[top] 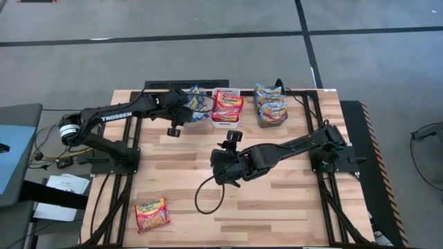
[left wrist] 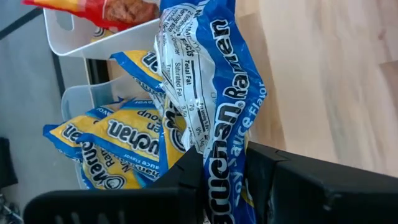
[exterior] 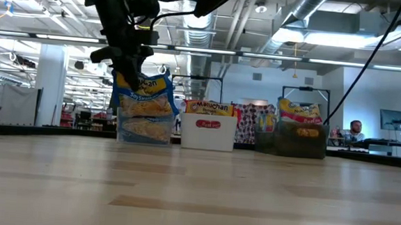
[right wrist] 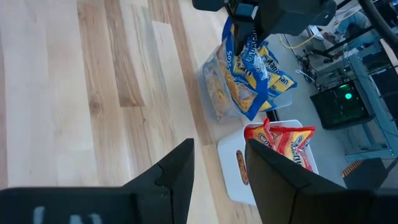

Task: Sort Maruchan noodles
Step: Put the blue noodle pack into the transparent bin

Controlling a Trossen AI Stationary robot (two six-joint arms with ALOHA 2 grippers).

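A blue-trimmed noodle packet (left wrist: 214, 112) is clamped between the left gripper (left wrist: 221, 168) jaws, above the clear bin (top: 197, 119). Beyond, bare wood counter (top: 291, 200) lies open. The right gripper (right wrist: 221, 165) jaws are parted, empty, mid-counter.

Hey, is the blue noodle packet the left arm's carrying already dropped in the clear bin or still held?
Held: the left gripper pinches the blue packet above the clear bin.

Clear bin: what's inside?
Clear bin holds several blue-trimmed packets. The left gripper, shut on another blue packet, hangs over it. The bin's bottom is covered.
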